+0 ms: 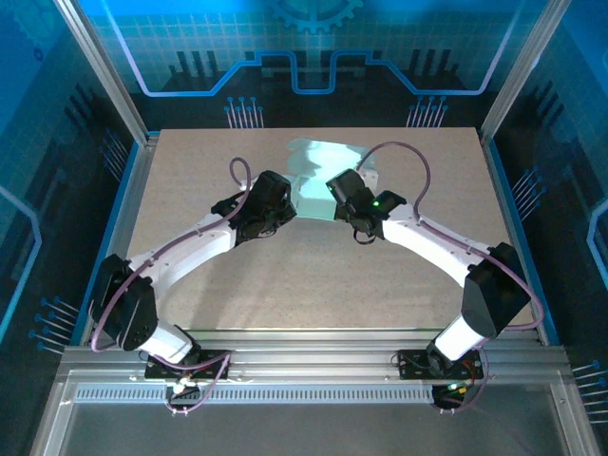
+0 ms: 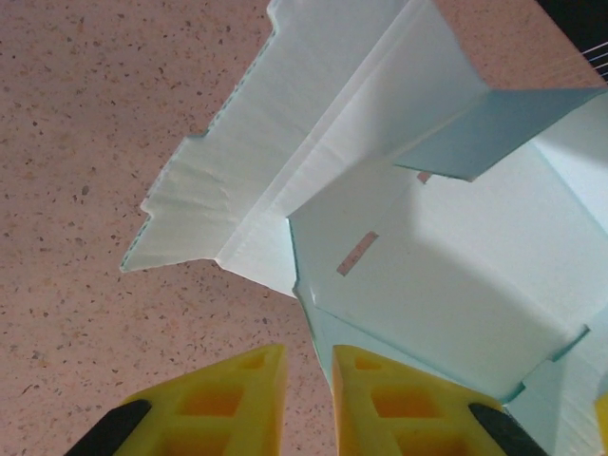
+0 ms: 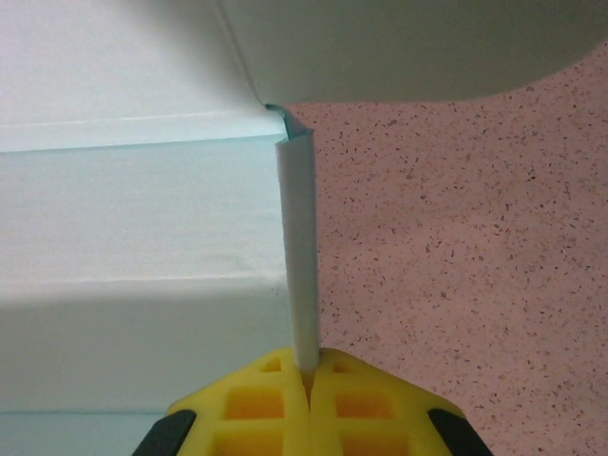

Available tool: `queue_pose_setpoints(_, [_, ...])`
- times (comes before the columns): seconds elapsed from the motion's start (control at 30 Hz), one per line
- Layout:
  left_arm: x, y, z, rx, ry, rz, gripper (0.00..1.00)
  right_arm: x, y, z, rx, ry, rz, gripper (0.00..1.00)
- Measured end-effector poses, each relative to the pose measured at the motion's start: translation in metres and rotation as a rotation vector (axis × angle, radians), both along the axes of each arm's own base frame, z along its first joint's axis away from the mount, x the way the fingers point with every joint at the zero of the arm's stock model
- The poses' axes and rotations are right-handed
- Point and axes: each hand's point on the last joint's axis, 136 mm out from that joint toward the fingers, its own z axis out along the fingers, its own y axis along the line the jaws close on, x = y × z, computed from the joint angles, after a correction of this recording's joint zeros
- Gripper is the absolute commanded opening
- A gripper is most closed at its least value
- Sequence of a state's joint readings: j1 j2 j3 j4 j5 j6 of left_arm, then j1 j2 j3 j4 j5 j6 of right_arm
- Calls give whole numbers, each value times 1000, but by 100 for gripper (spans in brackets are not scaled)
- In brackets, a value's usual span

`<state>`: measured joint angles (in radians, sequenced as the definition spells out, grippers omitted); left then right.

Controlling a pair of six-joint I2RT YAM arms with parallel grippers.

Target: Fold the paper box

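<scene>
The paper box (image 1: 318, 171), pale mint-blue cardboard, lies partly folded on the far middle of the table, with walls raised and flaps spread. My left gripper (image 1: 291, 202) is at its left near edge. In the left wrist view the box (image 2: 446, 256) has its near corner right in front of the gripper (image 2: 309, 366), whose yellow fingers (image 2: 237, 399) stand a narrow gap apart with table showing between them. My right gripper (image 1: 335, 193) is at the box's right near edge. In the right wrist view it (image 3: 306, 366) is shut on a thin upright flap (image 3: 299, 256) of the box (image 3: 142, 218).
The speckled tan table (image 1: 313, 285) stretches bare toward the arm bases. Aluminium rails (image 1: 313, 347) border the front, and blue enclosure walls (image 1: 57, 142) stand on the sides and back.
</scene>
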<state>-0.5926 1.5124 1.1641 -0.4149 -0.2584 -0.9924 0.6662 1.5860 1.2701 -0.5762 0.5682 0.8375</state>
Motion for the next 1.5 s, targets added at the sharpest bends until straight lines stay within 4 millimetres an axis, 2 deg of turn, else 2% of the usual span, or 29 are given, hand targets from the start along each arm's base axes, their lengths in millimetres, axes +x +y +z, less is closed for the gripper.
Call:
queue_pose_setpoints(0.13, [1, 0, -7, 11, 13, 1, 15, 0, 0, 0, 0, 0, 0, 0])
queue_pose_setpoints(0.37, [5, -2, -4, 14, 6, 3, 10, 0, 0, 0, 0, 0, 0, 0])
queue_pose_setpoints(0.43, [6, -2, -3, 14, 4, 2, 11, 0, 0, 0, 0, 0, 0, 0])
queue_pose_setpoints(0.53, [8, -3, -3, 19, 2, 0, 19, 0, 0, 0, 0, 0, 1, 0])
queue_pose_setpoints(0.63, [8, -3, -3, 18, 3, 1, 20, 0, 0, 0, -2, 0, 3, 0])
queue_pose_setpoints(1.17, [11, -4, -15, 36, 25, 4, 6, -1, -1, -1, -11, 7, 9, 0])
queue_pose_setpoints(1.5, [13, -8, -10, 106, -13, -102, 5, -1, 0, -1, -10, 8, 10, 0])
